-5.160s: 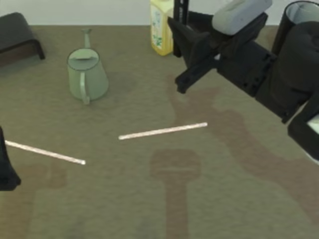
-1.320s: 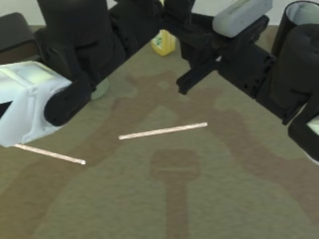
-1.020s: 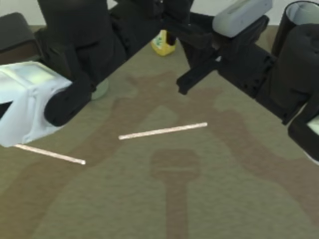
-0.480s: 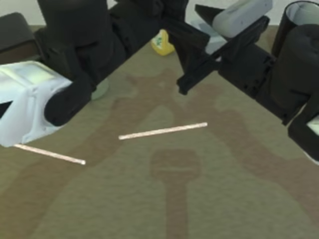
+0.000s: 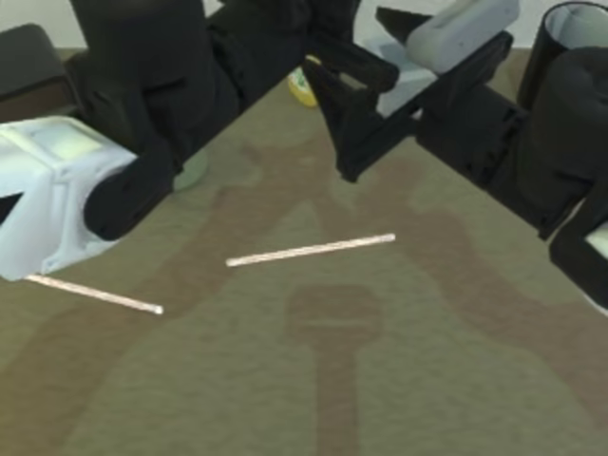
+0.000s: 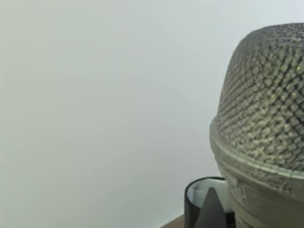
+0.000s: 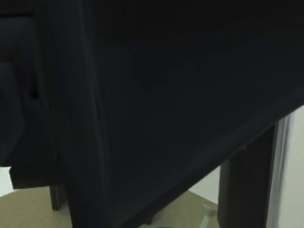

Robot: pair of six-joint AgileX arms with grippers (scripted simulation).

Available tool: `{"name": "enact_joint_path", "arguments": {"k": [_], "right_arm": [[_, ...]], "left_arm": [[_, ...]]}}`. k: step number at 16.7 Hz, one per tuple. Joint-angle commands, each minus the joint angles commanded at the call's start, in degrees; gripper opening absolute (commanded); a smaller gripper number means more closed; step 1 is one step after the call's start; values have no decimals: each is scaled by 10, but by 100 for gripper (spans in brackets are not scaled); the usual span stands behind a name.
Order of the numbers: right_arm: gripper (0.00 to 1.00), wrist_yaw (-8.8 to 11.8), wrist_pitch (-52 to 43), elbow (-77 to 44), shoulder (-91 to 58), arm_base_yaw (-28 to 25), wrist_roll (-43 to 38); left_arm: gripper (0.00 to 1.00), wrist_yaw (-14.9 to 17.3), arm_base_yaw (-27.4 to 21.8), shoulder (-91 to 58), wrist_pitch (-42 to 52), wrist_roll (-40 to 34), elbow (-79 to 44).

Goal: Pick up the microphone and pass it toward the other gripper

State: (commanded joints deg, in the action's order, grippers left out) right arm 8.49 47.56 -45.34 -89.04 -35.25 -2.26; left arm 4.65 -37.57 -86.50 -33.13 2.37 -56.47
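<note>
1. Left end effector (image 5: 309, 43) is raised above the far edge of the table (image 5: 427, 361), right against the right end effector (image 5: 356, 114). Its grip itself is hidden in the mass of black arm. Since the microphone (image 6: 266, 123) hangs clear of the table just in front of its wrist camera, I judge it clamped on the handle.
2. Only the mesh head of the microphone shows, filling one side of the left wrist view with bare wall behind it. The handle is out of sight, and the top view does not let me pick the microphone out at all.
3. That high, forward hold makes sense for a handover. It brings the microphone into the gap between the two end effectors, where the right one can reach it.
4. The right end effector reaches in from the other side and points at the left one. Its black parts merge with the left arm, so how far open it is cannot be told. The right wrist view is dark.
5. Head end points out past the left end effector, rising in the wrist view. The long axis seems to run from that head back down into the grip, close to upright there. Its heading across the table cannot be told.
6. A black tip (image 6: 211, 209) sits just beside the head; whose it is I cannot say.
</note>
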Motion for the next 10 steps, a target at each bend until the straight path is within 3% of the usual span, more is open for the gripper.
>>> {"name": "enact_joint_path", "arguments": {"k": [7, 10], "right_arm": [[100, 22, -15, 121, 137, 17, -1], [100, 27, -16, 141, 158, 19, -1]], "left_arm": [[0, 64, 75, 50, 7, -4, 43], [0, 77, 90, 59, 8, -4, 52]]}}
